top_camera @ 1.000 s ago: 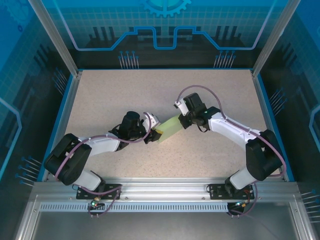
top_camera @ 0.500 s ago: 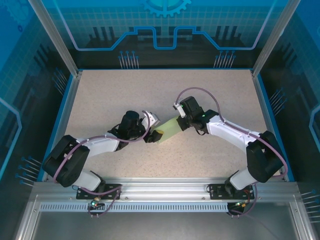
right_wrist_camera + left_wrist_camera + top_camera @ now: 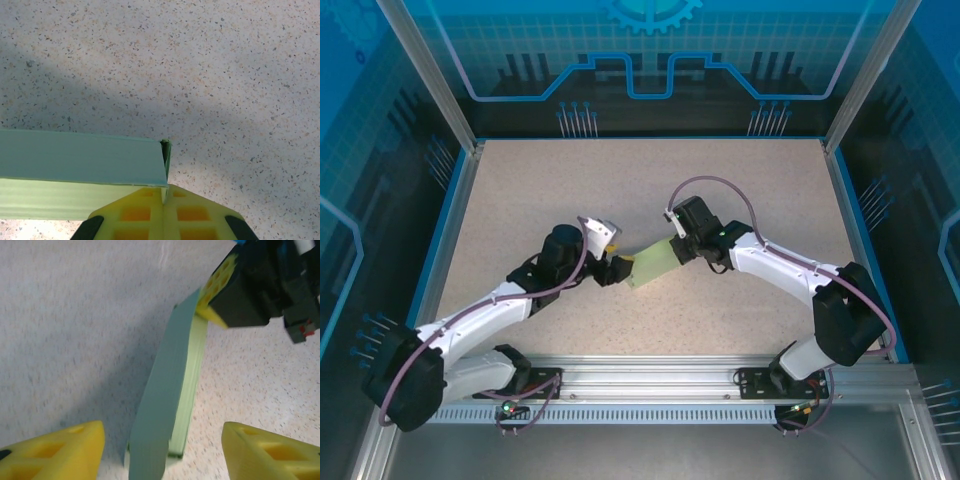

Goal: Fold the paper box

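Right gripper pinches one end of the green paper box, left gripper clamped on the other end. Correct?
Not quite. The left gripper is open: in the left wrist view its fingers stand apart on either side of the paper box, not touching it. The right gripper does pinch its end.

- One paper box (image 3: 652, 266), pale green, toward 6 o'clock from the table's middle.
- Two grippers: left gripper (image 3: 613, 270) at the box's 8 o'clock, right gripper (image 3: 672, 252) at its 2 o'clock.
- One speckled table (image 3: 540, 190).
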`<action>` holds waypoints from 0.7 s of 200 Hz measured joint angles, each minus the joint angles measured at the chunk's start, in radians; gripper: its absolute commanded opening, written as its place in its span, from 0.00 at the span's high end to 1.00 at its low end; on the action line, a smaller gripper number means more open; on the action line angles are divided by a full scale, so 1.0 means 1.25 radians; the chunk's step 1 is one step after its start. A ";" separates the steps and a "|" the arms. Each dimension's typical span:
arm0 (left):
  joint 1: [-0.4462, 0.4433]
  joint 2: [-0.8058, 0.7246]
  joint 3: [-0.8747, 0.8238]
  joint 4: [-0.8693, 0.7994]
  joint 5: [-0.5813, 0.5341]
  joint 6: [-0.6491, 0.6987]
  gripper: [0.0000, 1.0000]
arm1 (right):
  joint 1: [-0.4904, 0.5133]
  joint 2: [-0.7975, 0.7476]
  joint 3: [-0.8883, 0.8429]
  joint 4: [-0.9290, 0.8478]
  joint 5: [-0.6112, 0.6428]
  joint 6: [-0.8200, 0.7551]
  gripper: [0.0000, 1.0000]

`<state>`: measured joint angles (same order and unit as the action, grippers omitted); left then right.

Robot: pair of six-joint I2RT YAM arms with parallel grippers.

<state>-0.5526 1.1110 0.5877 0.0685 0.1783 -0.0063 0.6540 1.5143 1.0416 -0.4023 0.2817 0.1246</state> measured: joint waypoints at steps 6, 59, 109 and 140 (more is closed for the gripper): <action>-0.003 -0.002 0.001 -0.023 -0.006 -0.003 0.43 | 0.000 0.000 0.000 0.000 0.000 0.000 0.99; -0.038 0.010 0.033 -0.146 -0.066 -0.011 0.57 | 0.000 0.000 0.008 -0.013 -0.001 0.000 0.99; -0.048 0.055 0.068 -0.159 -0.099 0.000 0.69 | 0.000 0.000 0.011 -0.020 -0.001 0.000 0.99; -0.048 0.069 0.083 -0.159 -0.105 0.013 0.77 | 0.000 0.000 0.011 -0.021 0.000 0.000 0.99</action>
<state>-0.6128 1.1976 0.6914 -0.1303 0.0471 0.0101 0.6544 1.5146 1.0550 -0.4282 0.2813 0.1242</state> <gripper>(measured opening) 0.251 0.052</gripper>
